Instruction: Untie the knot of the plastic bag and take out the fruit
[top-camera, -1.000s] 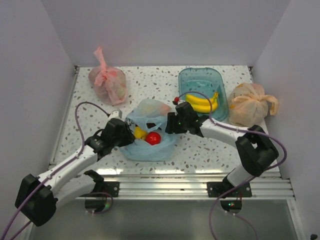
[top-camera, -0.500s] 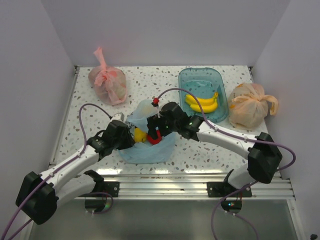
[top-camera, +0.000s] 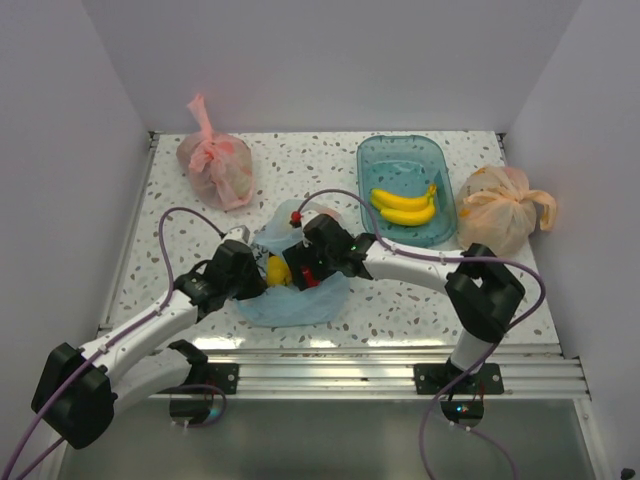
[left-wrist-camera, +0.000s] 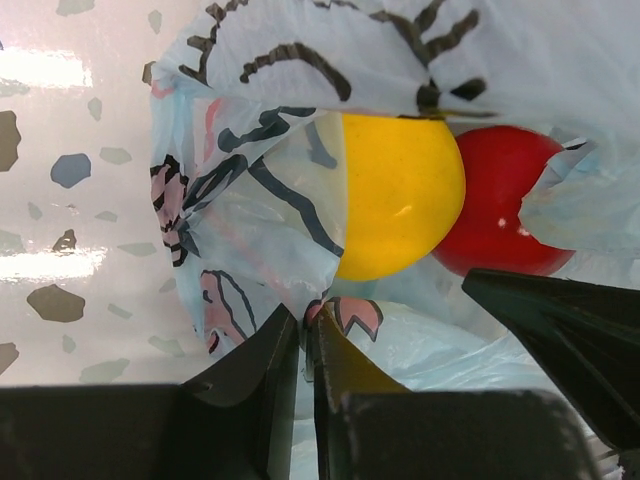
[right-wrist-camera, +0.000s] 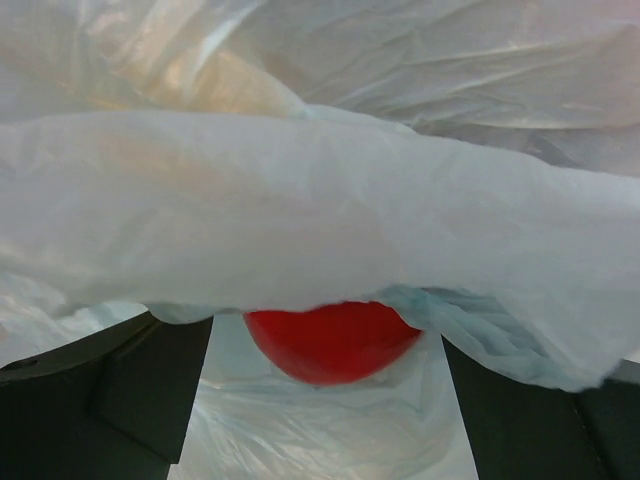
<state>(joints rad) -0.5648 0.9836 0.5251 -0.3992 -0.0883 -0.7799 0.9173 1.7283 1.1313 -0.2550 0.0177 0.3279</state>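
The light blue plastic bag (top-camera: 290, 300) lies open at the table's front middle. My left gripper (top-camera: 250, 272) is shut on the bag's left rim; in the left wrist view its tips (left-wrist-camera: 305, 325) pinch the printed film (left-wrist-camera: 240, 200). A yellow round fruit (left-wrist-camera: 395, 200) and a red apple (left-wrist-camera: 500, 215) lie inside the bag. My right gripper (top-camera: 310, 268) is open inside the bag's mouth. In the right wrist view the apple (right-wrist-camera: 335, 335) sits between its spread fingers (right-wrist-camera: 130, 380), with bag film (right-wrist-camera: 320, 200) draped over it. A yellow banana bunch (top-camera: 405, 207) lies in the teal tub (top-camera: 385, 160).
A knotted pink bag (top-camera: 215, 165) stands at the back left. A knotted orange bag (top-camera: 497, 210) stands at the right, beside the tub. White walls close in the left, back and right. A metal rail (top-camera: 400, 365) runs along the front edge.
My right gripper has moved left from beside the tub into the bag's mouth, over the red apple. My left gripper has closed on the bag's rim.
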